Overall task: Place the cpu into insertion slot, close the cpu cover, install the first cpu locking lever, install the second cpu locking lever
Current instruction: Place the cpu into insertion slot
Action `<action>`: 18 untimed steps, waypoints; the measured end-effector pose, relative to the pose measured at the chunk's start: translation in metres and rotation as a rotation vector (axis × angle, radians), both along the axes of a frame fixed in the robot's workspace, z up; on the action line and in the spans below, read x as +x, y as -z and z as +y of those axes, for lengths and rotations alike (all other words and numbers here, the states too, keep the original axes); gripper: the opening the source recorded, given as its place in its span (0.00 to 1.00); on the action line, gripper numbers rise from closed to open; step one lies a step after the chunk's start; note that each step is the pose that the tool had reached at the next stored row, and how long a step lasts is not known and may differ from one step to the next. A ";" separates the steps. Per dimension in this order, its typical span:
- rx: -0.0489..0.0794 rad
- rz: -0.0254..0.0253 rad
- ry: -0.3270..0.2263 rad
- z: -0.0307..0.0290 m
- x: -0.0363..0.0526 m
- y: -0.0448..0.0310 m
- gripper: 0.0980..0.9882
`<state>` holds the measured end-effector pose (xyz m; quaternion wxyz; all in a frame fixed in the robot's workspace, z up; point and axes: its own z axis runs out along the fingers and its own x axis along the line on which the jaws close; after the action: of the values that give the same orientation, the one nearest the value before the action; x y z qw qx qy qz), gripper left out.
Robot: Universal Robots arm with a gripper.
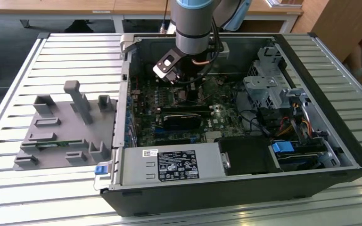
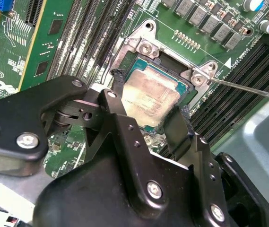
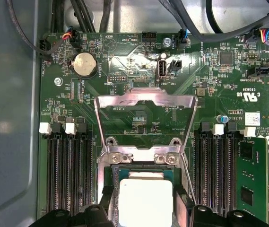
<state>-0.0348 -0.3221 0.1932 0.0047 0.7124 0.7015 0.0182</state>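
1. The cpu (image 2: 151,97) lies silver face up in the slot (image 2: 168,57), as both wrist views show.
2. The gripper (image 2: 148,106) straddles it. Its black fingers (image 2: 174,127) are set narrow, closed on two opposite edges of the cpu.
3. The cover (image 3: 139,100) stands open, tilted up from its hinge at the slot's edge, with green board (image 3: 210,85) showing through its window.
4. A thin lever (image 2: 247,89) sticks out from one corner of the slot.
5. Black memory slots (image 3: 68,175) flank the slot on both sides.
6. In the exterior view the arm (image 1: 193,23) comes down at the upper middle of the frame into the open case (image 1: 231,200).
7. A grey fixture (image 1: 61,127) sits on the slatted table (image 1: 17,197) at the exterior view's left.
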 end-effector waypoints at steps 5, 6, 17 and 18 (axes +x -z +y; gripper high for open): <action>0.000 -0.0001 0.000 0.0004 0.0001 0.0003 0.58; 0.000 0.0000 0.000 0.0006 0.0001 0.0003 0.58; 0.000 0.0001 0.000 0.0026 0.0011 0.0007 0.58; 0.000 0.0001 0.000 0.0026 0.0011 0.0006 0.58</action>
<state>-0.0337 -0.3195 0.1926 0.0047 0.7125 0.7014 0.0182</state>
